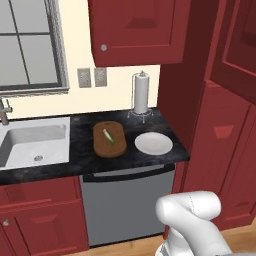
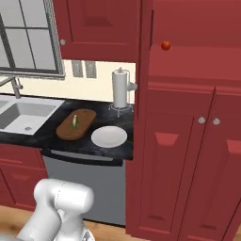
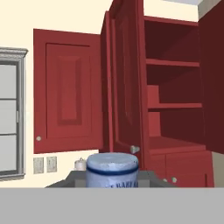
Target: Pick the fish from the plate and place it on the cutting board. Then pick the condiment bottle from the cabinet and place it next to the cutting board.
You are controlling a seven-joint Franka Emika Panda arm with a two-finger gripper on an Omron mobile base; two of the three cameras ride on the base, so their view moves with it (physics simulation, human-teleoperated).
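The condiment bottle (image 3: 112,169) is seen in the hand view directly between the jaws, its pale blue cap and the top of a lettered label rising at the bottom centre. The jaws are judged closed narrowly on the bottle; the fingertips themselves are hidden behind it, so the contact faces cannot be inspected. The bottle's long axis is upright as that view frames it, running along the line of the gripper.

Ahead of the jaws and to their right, the cabinet (image 3: 175,87) stands with its door swung open and only a round orange-red object on its bottom shelf. The bottle is therefore judged to be already out of the cabinet and in carriage.

The fish (image 1: 108,135) lies on the cutting board (image 1: 109,139), lengthwise along it, and the plate (image 1: 153,143) beside the board is bare. The first half of the task is judged complete.

The relation on which the coming move turns: the cutting board lies well below the jaws and to their left, under the wall cupboard (image 3: 65,89) and near the paper towel roll (image 1: 141,93). A descent to the counter (image 1: 80,132) is called for, with the bottle kept upright. Free counter is noted on the sink (image 1: 35,142) side of the board; the plate occupies the other side. A tilt during descent is judged the chief hazard.
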